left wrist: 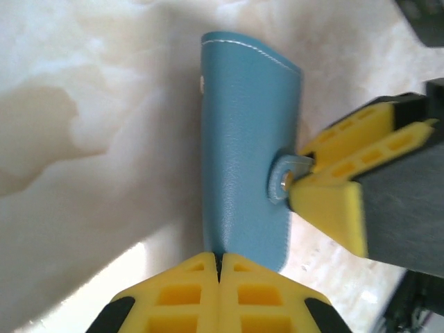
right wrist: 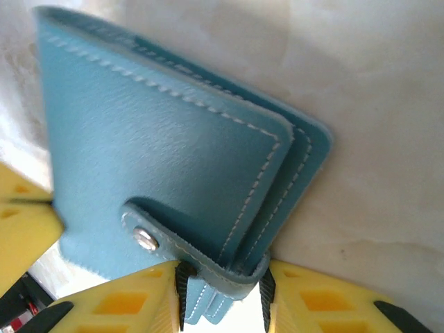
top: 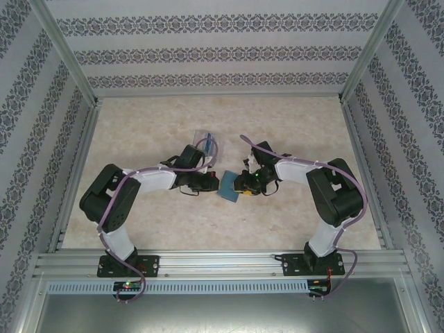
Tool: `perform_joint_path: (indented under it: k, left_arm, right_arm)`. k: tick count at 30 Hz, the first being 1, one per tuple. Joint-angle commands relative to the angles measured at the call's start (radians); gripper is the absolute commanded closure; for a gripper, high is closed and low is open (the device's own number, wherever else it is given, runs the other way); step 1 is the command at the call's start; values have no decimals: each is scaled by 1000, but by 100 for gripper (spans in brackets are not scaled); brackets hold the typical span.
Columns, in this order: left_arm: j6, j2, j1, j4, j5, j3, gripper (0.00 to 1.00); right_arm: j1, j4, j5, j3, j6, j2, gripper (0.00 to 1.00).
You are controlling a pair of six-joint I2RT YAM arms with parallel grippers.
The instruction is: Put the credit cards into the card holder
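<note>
Item: blue folding wallet [top: 227, 187], snapped closed, lying on the counter [top: 139, 132] between my two pincers.
Left pincer [left wrist: 218, 262]: tips together, nipping the wallet's near edge. Its long axis ran straight ahead of this pincer.
Right pincer [right wrist: 222, 281]: open around the snap strap [right wrist: 194, 250], reaching in from the wallet's right side.
Card holder [top: 202, 137]: clear plastic, on the counter just behind my left wrist, so my left arm was nearer.
Credit cards: judged to be inside the wallet.
Next move, judged: right pincer pulls the strap away from the left's anchoring hold.
</note>
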Motion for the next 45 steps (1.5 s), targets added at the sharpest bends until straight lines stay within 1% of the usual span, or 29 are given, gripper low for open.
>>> perform_joint_path:
  k: [1, 4, 6, 10, 11, 15, 17, 18, 21, 22, 24, 27, 31, 35, 40, 42, 44, 45]
  left_arm:
    - [-52, -86, -12, 132, 66, -33, 100]
    - [-84, -117, -10, 169, 76, -61, 100]
    - [-86, -124, -12, 128, 60, -48, 100]
    - [-97, -170, -12, 21, -63, -45, 100]
    - [-98, -176, -10, 10, -79, -44, 100]
    - [-114, -179, -12, -1, -94, -43, 100]
    - [-115, -178, -10, -25, -140, -44, 100]
    - [-117, -180, -10, -55, -176, -43, 95]
    - [-127, -193, 4, -74, -203, -73, 52]
    - [-121, -194, 8, -65, -213, -92, 44]
    - [-114, -173, 18, -38, -223, -115, 42]
    - [-114, -115, 40, 14, -171, -109, 42]
    - [-118, -80, 41, 33, -188, -93, 43]
    - [-137, -41, 44, 93, -131, -92, 44]
    - [-151, 28, 43, 150, -93, -81, 51]
    - [-150, 36, 45, 156, -88, -76, 56]
    - [-142, 40, 45, 148, -85, -65, 73]
    - [-137, 39, 45, 141, -81, -59, 79]
  right_arm:
    - [20, 68, 40, 20, 58, -22, 63]
    - [30, 130, 45, 22, 99, -20, 62]
    - [40, 136, 41, 42, 114, -11, 59]
    - [57, 145, 39, 61, 125, -22, 51]
    - [58, 144, 45, 63, 129, -29, 50]
    - [60, 138, 52, 68, 155, -42, 49]
    - [67, 128, 71, 75, 148, -27, 49]
    - [68, 108, 89, 82, 141, -19, 49]
    - [72, 86, 111, 94, 123, 1, 49]
    - [75, 87, 111, 98, 116, 9, 49]
    - [78, 78, 108, 114, 104, 28, 49]
    - [83, 72, 98, 135, 104, 53, 51]
    - [93, 57, 103, 153, 90, 77, 52]
    - [93, 65, 99, 139, 95, 81, 53]
    - [92, 82, 87, 132, 100, 100, 56]
    - [93, 94, 72, 132, 106, 106, 58]
    - [93, 97, 67, 136, 104, 114, 60]
    - [93, 95, 66, 138, 105, 115, 60]
